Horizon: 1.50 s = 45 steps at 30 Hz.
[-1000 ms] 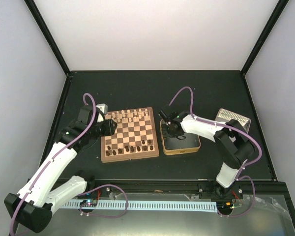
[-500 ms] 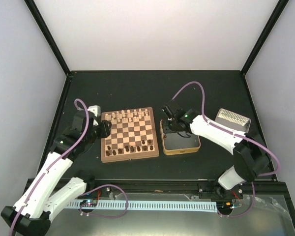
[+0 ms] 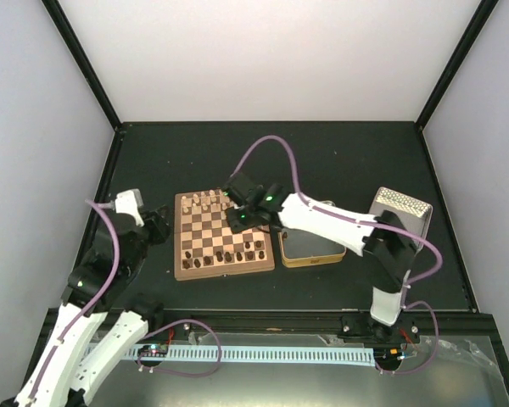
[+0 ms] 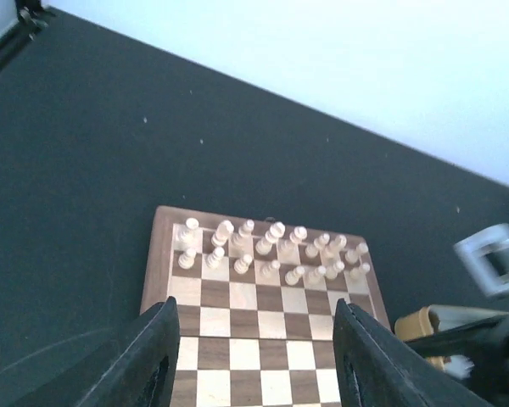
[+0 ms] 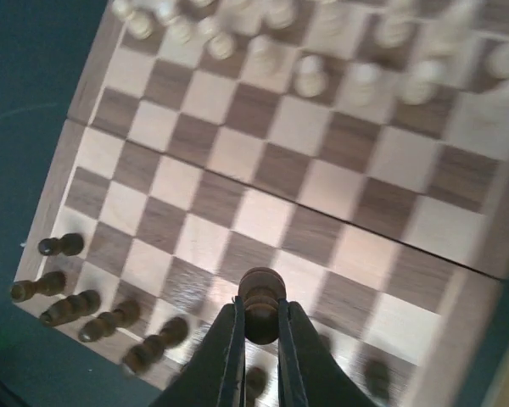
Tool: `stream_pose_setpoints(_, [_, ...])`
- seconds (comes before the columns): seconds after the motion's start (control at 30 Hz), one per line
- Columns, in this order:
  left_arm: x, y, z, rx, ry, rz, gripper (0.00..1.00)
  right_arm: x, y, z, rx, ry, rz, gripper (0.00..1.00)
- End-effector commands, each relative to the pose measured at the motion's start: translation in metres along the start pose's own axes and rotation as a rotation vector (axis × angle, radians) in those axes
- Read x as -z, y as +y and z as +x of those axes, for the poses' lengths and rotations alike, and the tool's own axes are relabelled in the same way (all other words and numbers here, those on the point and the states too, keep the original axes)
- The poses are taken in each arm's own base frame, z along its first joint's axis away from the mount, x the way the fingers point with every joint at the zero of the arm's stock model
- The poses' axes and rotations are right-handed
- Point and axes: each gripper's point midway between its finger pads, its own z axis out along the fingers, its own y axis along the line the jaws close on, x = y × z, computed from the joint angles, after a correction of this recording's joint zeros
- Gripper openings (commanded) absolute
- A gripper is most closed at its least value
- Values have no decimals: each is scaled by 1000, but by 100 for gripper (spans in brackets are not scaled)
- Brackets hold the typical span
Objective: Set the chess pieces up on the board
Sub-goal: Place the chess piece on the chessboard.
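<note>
The board [image 3: 225, 231] lies mid-table. Several dark brown chess pieces [image 3: 231, 254] stand along its near rows, and pale cream chessmen [image 3: 220, 201] along the far rows. My right gripper [image 3: 240, 215] hangs over the board's middle. In the right wrist view it [image 5: 260, 312] is shut on a dark brown chess piece [image 5: 261, 292] held above the squares, with more dark pieces [image 5: 68, 303] at lower left. My left gripper [image 3: 159, 227] is open and empty just off the board's left edge. The left wrist view shows its fingers [image 4: 157, 360] wide apart over the board [image 4: 237, 322].
A shiny square tin [image 3: 310, 246] with a yellow rim sits right of the board; it also shows in the left wrist view [image 4: 417, 322]. A pale open box with a dotted far side lies farther right. Black frame rails bound the table.
My right gripper has swung left from over the tin to over the board, carrying the dark piece. My left arm has drawn back leftward off the board's left side.
</note>
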Motion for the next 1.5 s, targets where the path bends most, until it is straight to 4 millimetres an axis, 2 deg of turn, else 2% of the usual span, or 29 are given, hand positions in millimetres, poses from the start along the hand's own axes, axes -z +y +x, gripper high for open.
stream_pose_setpoints(0.0, [17,14,-17,45,-123,-42,52,-19,48,11,89,66,-58,4])
stream_pose_setpoints(0.1, [28,17,-23,66,-172,-30,52,-33,81,18,147,102,-97,4])
stream_pose_setpoints(0.2, [38,19,-29,84,-212,-20,53,-52,103,28,181,147,-113,5])
stream_pose_setpoints(0.4, [50,22,-35,95,-255,-15,54,-78,120,41,208,192,-111,5])
stream_pose_setpoints(0.6, [52,23,-35,90,-257,-19,55,-91,125,48,234,218,-92,5])
stream_pose_setpoints(0.8, [51,23,-35,90,-254,-21,55,-94,125,49,247,222,-78,7])
stream_pose_setpoints(1.1, [52,24,-35,90,-255,-24,55,-96,128,51,270,240,-64,15])
stream_pose_setpoints(1.47, [52,24,-34,91,-248,-23,55,-96,125,50,272,242,-33,15])
